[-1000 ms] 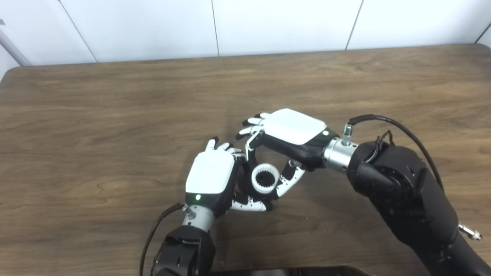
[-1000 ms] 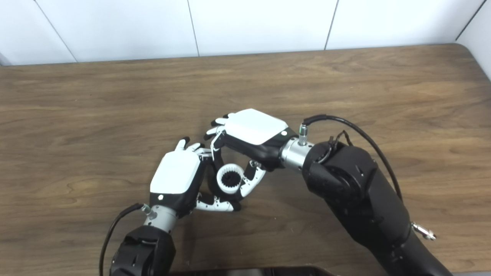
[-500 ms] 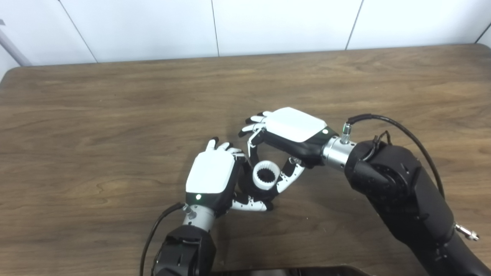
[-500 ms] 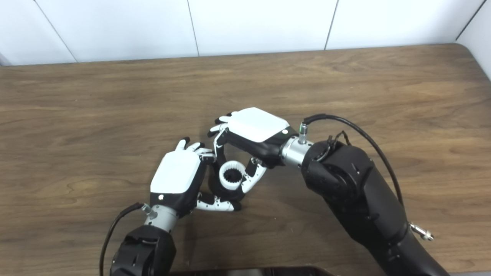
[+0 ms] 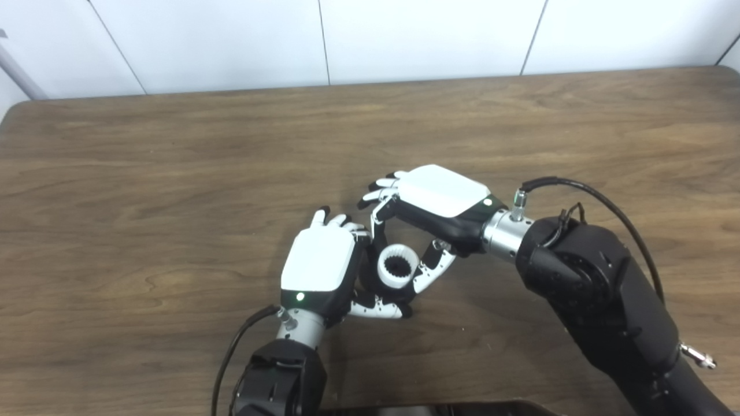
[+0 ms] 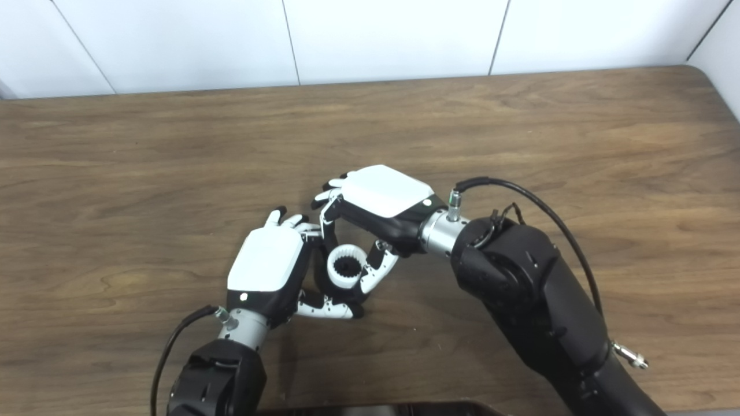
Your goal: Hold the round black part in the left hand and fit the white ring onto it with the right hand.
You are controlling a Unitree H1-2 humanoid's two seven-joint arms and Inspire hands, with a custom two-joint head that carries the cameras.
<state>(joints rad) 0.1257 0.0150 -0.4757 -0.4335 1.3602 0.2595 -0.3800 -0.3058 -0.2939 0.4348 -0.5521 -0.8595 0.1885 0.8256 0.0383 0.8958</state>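
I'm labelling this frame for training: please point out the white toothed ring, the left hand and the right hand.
white toothed ring (image 5: 398,266), left eye view, on its rim.
left hand (image 5: 319,268), left eye view, on its white back plate.
right hand (image 6: 384,190), right eye view, on its white back plate.

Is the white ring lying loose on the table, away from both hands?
No, the white ring sits between the left hand and right hand, off the table.

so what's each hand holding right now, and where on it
The left hand cups the round black part by its side. The right hand pinches the white ring by its outer rim, on the part.
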